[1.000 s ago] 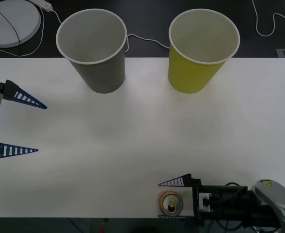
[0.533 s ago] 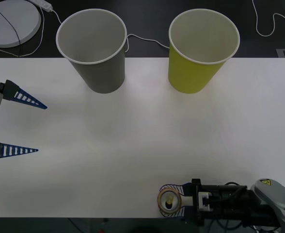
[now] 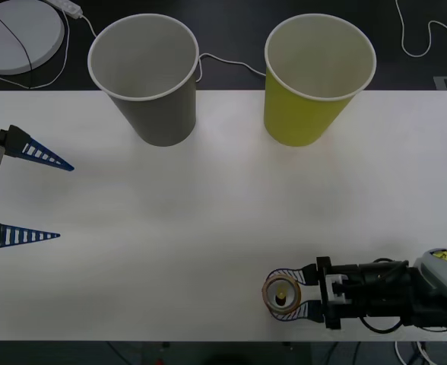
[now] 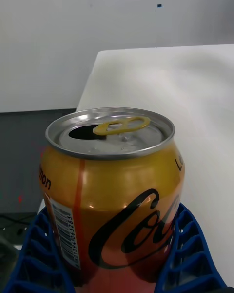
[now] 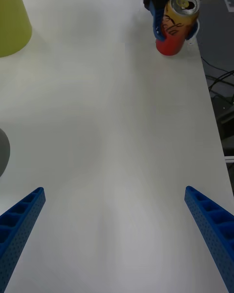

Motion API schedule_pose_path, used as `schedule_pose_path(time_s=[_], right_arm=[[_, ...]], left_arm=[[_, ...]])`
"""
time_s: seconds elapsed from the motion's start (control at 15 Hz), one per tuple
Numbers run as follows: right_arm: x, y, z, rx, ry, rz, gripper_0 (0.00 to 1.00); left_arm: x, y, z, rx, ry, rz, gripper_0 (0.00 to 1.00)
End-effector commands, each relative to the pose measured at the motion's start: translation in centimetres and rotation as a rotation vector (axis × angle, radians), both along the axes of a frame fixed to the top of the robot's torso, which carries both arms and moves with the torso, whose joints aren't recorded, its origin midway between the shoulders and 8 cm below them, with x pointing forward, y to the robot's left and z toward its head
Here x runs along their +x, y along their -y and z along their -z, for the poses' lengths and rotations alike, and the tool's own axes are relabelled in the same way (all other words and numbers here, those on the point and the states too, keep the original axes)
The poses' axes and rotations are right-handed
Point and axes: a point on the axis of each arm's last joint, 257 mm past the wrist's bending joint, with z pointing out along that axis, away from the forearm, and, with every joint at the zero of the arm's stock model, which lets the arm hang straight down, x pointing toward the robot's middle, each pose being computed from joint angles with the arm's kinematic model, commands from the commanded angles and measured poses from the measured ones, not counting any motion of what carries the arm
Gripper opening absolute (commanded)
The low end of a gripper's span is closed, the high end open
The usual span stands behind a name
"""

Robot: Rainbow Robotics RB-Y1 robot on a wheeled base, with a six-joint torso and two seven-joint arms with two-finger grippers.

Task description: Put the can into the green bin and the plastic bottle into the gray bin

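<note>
The orange can [image 3: 282, 294] stands upright near the table's front edge, right of centre. My right gripper [image 3: 284, 295] is shut on it, with a blue finger curved round each side. In the right wrist view the can [image 4: 112, 195] sits between the blue fingers [image 4: 187, 254], its pull-tab top showing. The left wrist view shows the can [image 5: 175, 22] held from afar. At the back stand the gray bin [image 3: 144, 76] and, to its right, the green bin [image 3: 318, 76], both upright and open. My left gripper [image 3: 26, 194] waits open at the table's left edge. The plastic bottle is out of view.
The white table [image 3: 223, 213] lies between the can and the bins. A white round disc [image 3: 18, 34] and loose cables [image 3: 421, 38] lie on the dark floor behind the table. The table's edge runs just beyond the can [image 5: 209, 78].
My right gripper's fingers have closed on the can. Gripper and can have since shifted a little right and away from the front edge. The left arm has not moved.
</note>
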Motion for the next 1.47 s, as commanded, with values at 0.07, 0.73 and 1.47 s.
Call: schedule_pose_path(time_s=[0.07, 0.73, 1.47], right_arm=[[1.2, 1.9, -2.1, -0.053, -0.020, 0.007, 0.00], [4.9, 7.1, -12.0, -0.254, -0.101, 0.169, 0.00], [6.5, 9.7, -21.8, -0.360, -0.301, 0.500, 0.00]], left_arm=[[0.0, 0.0, 0.0, 0.000, 0.000, 0.000, 1.00], [0.0, 0.0, 0.0, 0.000, 0.000, 0.000, 1.00], [0.0, 0.0, 0.0, 0.000, 0.000, 0.000, 1.00]])
